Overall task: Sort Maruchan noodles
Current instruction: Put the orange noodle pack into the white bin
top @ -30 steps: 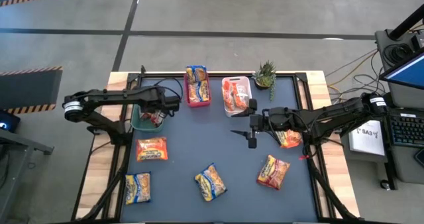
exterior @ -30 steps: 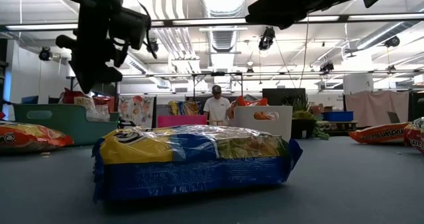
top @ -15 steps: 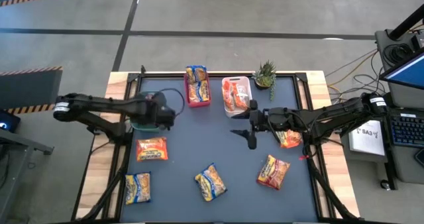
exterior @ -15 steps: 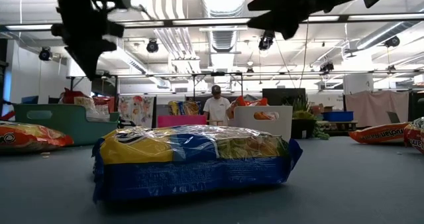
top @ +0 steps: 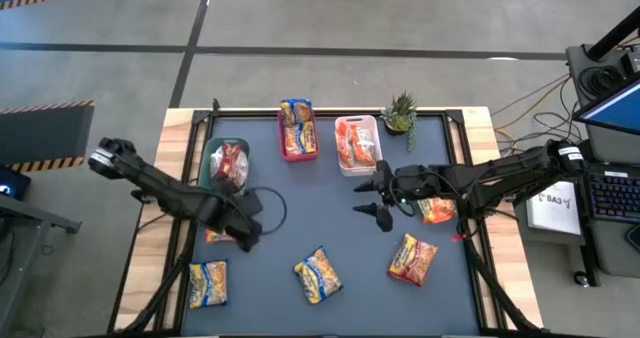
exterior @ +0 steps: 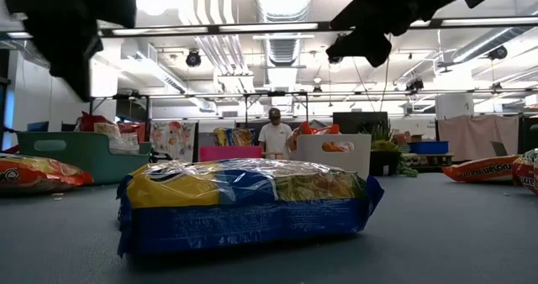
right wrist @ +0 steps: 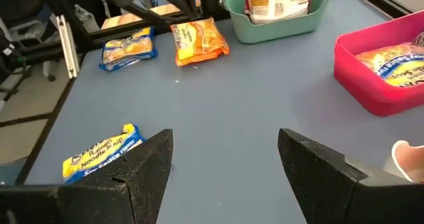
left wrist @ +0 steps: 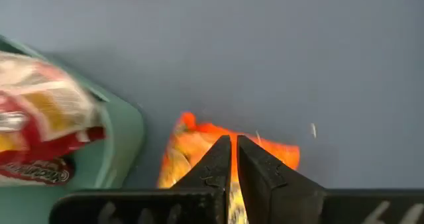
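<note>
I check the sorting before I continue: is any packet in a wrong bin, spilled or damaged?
Nothing stands out. The green bin holds a red packet, the red bin yellow-and-blue packets, the white bin orange ones. No packet looks torn or spilled.

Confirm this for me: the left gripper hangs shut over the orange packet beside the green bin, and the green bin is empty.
One thing is wrong: the green bin is not empty. The high view shows a red packet lying in it, and the right wrist view shows the same. The rest stands: the left gripper is shut above the orange packet beside that bin.
</note>
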`<state>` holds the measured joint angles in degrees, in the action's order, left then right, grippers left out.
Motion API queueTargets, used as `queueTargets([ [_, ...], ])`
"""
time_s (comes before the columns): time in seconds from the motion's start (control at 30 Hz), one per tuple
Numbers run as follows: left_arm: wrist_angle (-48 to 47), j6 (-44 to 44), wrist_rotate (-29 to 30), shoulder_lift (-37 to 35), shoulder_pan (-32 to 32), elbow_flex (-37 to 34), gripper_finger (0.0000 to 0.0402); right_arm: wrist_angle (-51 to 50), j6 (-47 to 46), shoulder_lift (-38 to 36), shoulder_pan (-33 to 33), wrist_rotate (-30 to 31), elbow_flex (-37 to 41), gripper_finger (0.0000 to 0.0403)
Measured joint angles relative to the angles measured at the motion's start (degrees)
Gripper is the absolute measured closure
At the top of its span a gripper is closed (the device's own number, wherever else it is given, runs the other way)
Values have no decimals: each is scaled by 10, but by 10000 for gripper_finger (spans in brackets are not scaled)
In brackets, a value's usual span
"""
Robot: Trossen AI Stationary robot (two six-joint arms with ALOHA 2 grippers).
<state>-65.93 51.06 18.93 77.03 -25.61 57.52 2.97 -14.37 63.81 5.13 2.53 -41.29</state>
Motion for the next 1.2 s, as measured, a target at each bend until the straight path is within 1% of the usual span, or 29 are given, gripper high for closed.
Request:
queueTargets([
  [0.13, -4, -45, -38, 35, -50, 0, 364, -10, 21, 0, 0, 0, -8, 142],
  [0.27, -12, -47, -66, 70, -85, 0, 309, -10, 40, 0, 0, 0, -7, 142],
  [0.33, -18, -47, -63, 87, -102, 0, 275, -10, 46, 0, 0, 2, -5, 142],
  [0.47, -31, -45, -34, 119, -132, -2, 208, -10, 49, 0, 0, 5, -4, 142],
  [0.53, -30, -47, -34, 133, -143, -5, 184, -12, 49, 0, 0, 5, -3, 142],
  [0.6, -30, -46, -34, 144, -151, -5, 170, -17, 50, 0, 0, 5, -3, 142],
  [0.73, -30, -31, -29, 165, -156, -9, 167, -19, 55, 0, 0, 5, -2, 142],
  [0.8, -28, -20, -20, 176, -156, -14, 172, -19, 61, 0, 0, 5, -2, 142],
  [1.0, 9, -14, -18, 203, -156, -34, 189, -19, 65, 0, 0, 5, 2, 142],
  [1.1, 18, -8, -15, 206, -156, -38, 204, -19, 65, 0, 0, 5, 4, 142],
  [1.2, 22, -8, -14, 207, -156, -38, 234, -19, 66, 0, 0, 5, 4, 142],
])
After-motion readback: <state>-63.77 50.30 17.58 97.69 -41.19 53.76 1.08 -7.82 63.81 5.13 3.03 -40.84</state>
